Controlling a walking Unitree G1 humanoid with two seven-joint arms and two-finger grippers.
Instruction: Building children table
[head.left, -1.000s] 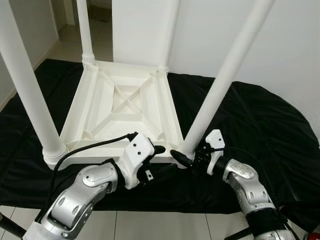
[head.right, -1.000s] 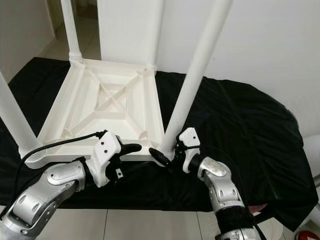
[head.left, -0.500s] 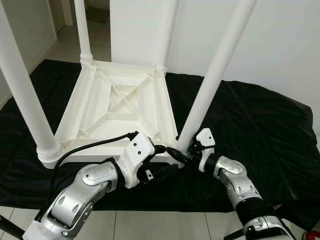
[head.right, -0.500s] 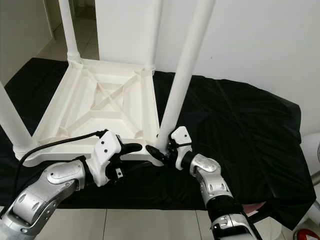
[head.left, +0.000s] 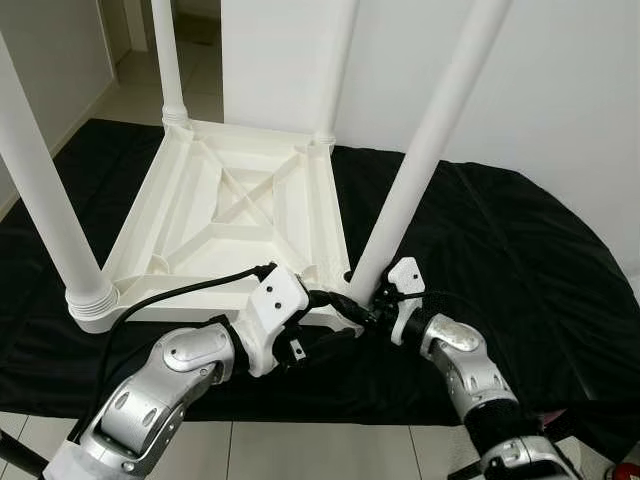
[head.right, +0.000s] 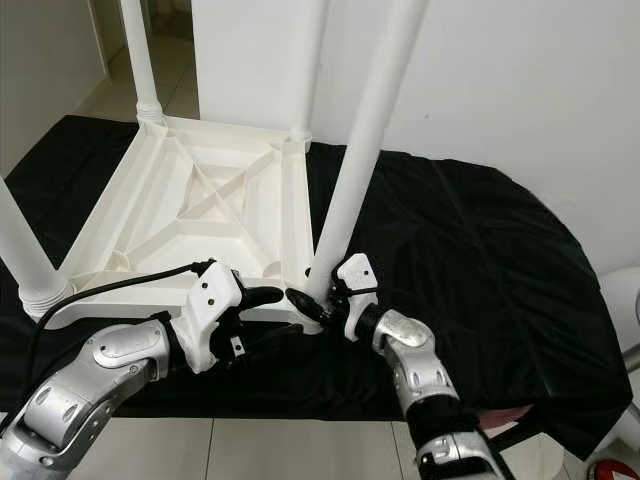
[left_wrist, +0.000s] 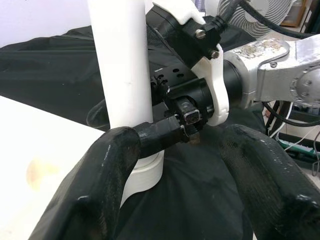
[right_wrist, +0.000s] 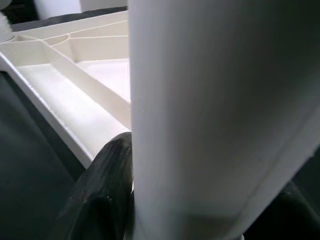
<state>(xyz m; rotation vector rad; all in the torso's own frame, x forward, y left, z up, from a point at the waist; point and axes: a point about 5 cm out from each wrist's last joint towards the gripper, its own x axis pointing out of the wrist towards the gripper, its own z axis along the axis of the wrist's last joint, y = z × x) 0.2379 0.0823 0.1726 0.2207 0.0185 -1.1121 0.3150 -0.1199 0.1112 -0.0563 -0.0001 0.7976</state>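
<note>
White plastic is most of what stands before the robot: the children's table (head.left: 240, 215) lies upside down on a black cloth (head.left: 520, 250) spread over a work table, its ribbed underside facing up, with four legs rising from the corners. The near right leg (head.left: 415, 170) is the one being worked on.

The right gripper (head.left: 368, 312) is clenched around the base of that leg, just above its collar; in the right wrist view the leg (right_wrist: 220, 115) runs between a black finger (right_wrist: 107, 185) on one side and the tip of another on the other. The left gripper (left_wrist: 187, 170) hovers just beside it with its fingers spread wide and nothing between them, pointing at the same corner.

Compared with a second ago, the right forearm has slid in towards the table and the gripper, already at the leg's foot, has moved left together with the leg. The leg itself now leans a little less than it did. The table top has barely shifted on the cloth.

I would judge that this last leg is being seated or twisted home in its socket, the other three looking already fixed. If so, the build is nearly finished.
</note>
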